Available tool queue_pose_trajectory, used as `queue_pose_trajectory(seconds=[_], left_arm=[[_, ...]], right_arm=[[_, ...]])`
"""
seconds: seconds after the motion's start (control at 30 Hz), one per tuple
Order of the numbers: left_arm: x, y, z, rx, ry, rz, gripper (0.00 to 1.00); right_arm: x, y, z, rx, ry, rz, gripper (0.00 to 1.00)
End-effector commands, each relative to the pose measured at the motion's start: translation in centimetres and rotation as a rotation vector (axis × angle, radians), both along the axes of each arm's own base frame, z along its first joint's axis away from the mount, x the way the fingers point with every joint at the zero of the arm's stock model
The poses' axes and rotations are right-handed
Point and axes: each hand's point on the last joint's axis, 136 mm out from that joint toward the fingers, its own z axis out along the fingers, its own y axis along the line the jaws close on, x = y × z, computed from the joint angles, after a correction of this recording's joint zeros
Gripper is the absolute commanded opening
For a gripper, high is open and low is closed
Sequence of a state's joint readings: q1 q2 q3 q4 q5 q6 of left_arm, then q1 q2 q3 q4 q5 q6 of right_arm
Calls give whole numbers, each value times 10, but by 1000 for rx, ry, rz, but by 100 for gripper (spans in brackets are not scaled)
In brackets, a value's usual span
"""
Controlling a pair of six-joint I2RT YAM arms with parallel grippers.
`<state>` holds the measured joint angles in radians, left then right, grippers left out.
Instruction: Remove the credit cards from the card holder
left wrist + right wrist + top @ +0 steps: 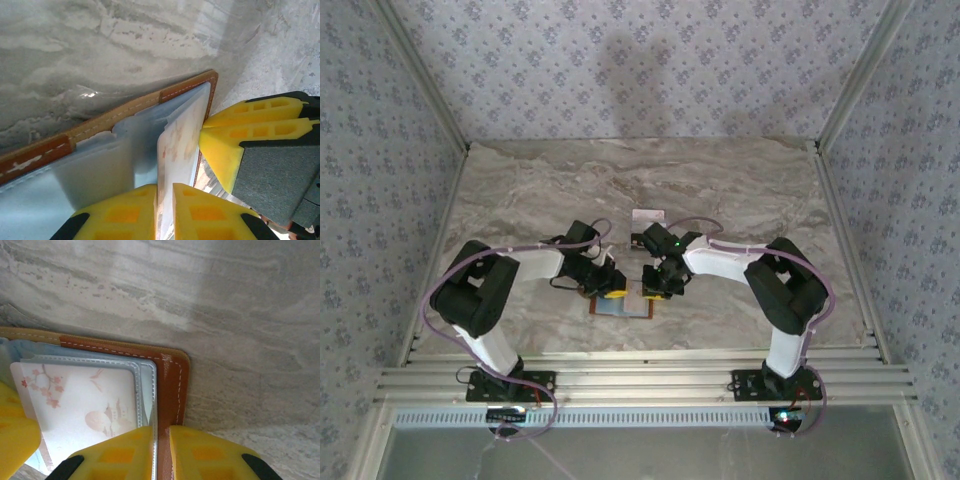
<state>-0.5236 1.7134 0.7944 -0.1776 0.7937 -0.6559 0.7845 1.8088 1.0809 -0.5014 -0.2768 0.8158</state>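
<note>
left gripper (164, 194) pinches pink card (182, 135) | right gripper (161, 434) clamps holder (172, 375) edge | pink card not yet out | pale card (648, 215) apparently already out

Seen from above, soft, even, rather dim light falls on the pale marbled table (740, 190), a broad faint shadow smudges the patterned back wall (630, 60), and the picture is low in detail and slightly grainy, with straight rails splaying toward the corners. Both wrist close-ups are brighter, the table's veining fairly sharp while whatever is nearest along the bottom edge goes soft. In the left wrist view a small white glint sits on clear plastic (87, 92) beside the card holder (125, 112), the whitish credit card (182, 135) looks washed out, and grey shadow dims the table at upper left.
</note>
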Motion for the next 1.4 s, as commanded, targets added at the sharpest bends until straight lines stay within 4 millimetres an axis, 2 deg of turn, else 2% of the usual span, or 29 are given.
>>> queue_pose_trajectory(seconds=[0.0,0.27,0.37,0.47,0.7,1.13,1.23,1.37], left_arm=[[-1,-8,5,-53,3,-22,17],[-3,-7,7,-37,-5,-31,11],[-3,-5,8,-28,-14,-33,9],[-4,-3,8,-18,-14,-34,7],[-7,5,8,1,-10,-24,6],[-10,16,5,51,-9,-26,6],[-9,18,2,64,-7,-25,6],[-7,17,-5,67,1,-16,6]], right_arm=[[-10,0,-19,-38,36,16,18],[-12,-5,-20,-50,42,10,18],[-11,-9,-18,-56,38,2,23],[-10,-13,-18,-60,40,-5,23],[-9,-17,-20,-62,44,-6,15],[-8,-19,-20,-67,46,-6,12],[-6,-17,-15,-55,34,-9,14],[-2,-11,-4,-29,12,-12,25]])
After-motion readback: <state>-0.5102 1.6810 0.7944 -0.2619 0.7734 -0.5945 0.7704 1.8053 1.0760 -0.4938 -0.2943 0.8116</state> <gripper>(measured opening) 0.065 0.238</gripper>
